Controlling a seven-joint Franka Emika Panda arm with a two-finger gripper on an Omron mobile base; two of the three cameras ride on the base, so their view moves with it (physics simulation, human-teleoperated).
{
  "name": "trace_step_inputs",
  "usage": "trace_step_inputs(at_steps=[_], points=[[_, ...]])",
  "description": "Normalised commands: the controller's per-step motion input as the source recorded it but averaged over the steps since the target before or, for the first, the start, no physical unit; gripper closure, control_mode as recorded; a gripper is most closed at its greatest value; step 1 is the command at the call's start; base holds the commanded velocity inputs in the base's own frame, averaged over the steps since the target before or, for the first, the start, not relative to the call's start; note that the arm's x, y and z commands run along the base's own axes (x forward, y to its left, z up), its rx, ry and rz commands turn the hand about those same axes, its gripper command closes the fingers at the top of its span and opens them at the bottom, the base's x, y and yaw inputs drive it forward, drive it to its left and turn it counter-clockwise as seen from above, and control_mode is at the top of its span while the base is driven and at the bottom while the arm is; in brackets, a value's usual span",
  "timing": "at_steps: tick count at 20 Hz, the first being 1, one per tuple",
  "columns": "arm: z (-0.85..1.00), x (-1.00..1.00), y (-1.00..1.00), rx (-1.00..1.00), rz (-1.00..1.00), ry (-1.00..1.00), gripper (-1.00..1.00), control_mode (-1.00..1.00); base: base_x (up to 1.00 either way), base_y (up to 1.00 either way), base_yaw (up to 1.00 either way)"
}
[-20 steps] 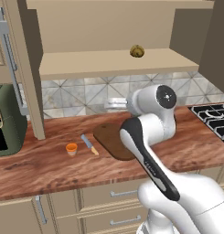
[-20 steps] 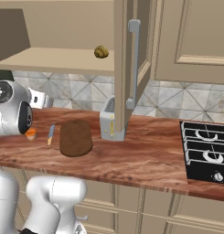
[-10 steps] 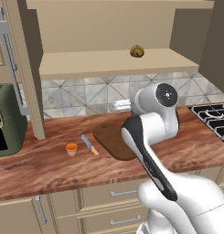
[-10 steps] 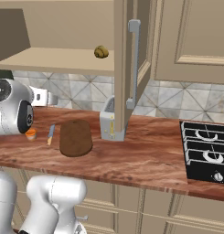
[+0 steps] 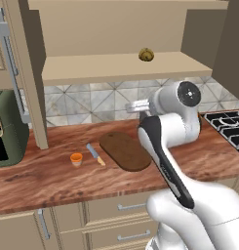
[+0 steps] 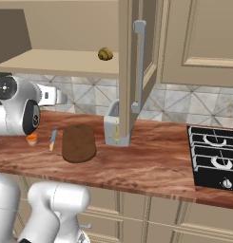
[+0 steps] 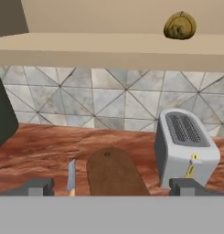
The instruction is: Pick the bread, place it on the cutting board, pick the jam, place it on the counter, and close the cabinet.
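The bread (image 5: 146, 54) (image 6: 105, 54) (image 7: 179, 25) is a small olive-brown bun lying on the shelf of the open cabinet (image 5: 116, 71). On the counter (image 5: 52, 180) lies the dark oval cutting board (image 5: 125, 150) (image 6: 79, 143) (image 7: 112, 171), bare on top. The jam (image 5: 76, 158) (image 6: 32, 140), a tiny orange jar, stands left of the board. My gripper (image 5: 132, 105) (image 6: 61, 98) (image 7: 112, 187) hovers open short of the board's far end, below shelf height, facing the tiled wall and holding nothing.
A knife (image 5: 95, 154) (image 7: 71, 175) lies between jam and board. A grey toaster (image 6: 114, 127) (image 7: 186, 146) stands right of the board. The open cabinet door (image 6: 137, 61) juts out above the toaster. A green appliance (image 5: 6, 129) sits far left, a stove (image 6: 215, 156) far right.
The arm's upper joint and the hand have lifted a little. Bread, jam and board have not moved.
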Motion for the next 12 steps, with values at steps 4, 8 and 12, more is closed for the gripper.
trace_step_inputs(at_steps=[4, 8, 12], points=[[0.34, 0.00, -0.27, 0.00, 0.00, 0.00, -1.00, -1.00, 0.00, 0.00, 0.00], [0.29, 0.00, -0.28, 0.00, 0.00, 0.02, -1.00, -1.00, 0.00, 0.00, 0.00], [0.22, 0.01, -0.21, 0.00, -0.02, 0.04, -1.00, -1.00, 0.00, 0.00, 0.00]])
